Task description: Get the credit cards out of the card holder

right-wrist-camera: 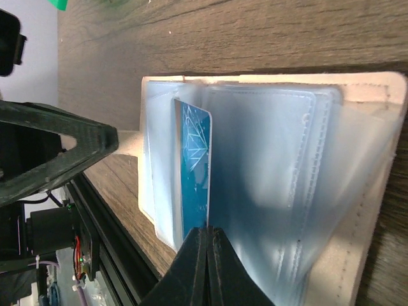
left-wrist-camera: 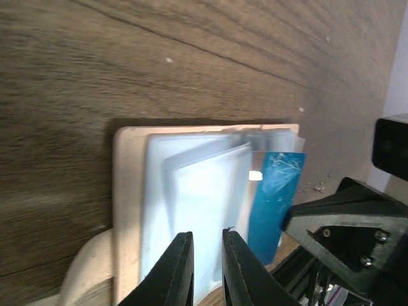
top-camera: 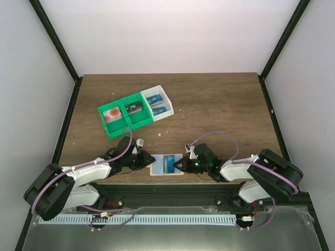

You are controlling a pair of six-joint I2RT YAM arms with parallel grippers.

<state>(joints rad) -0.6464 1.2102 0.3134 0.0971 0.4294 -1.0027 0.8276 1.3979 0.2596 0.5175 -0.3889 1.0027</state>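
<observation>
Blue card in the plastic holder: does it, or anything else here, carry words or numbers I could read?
On the blue card: only pale line drawings, no readable text.
On the card holder: none.
On the things in the bins: too small to read.

1. The table is brown wood grain, matt, with fine dark streaks.
2. The card holder has a tan, matt, leather-like cover with a stitched line along its edge.
3. Its sleeves are soft, clear-to-frosted plastic, glossy where light falls on them, with pressed seams.
4. The credit card is smooth blue plastic with a slight sheen and thin white line markings.
5. The left gripper and right gripper have fingers of matt black plastic.
6. The 3 bins, 2 green and 1 white, are smooth plastic.
7. The walls are plain matt white panels.
</observation>
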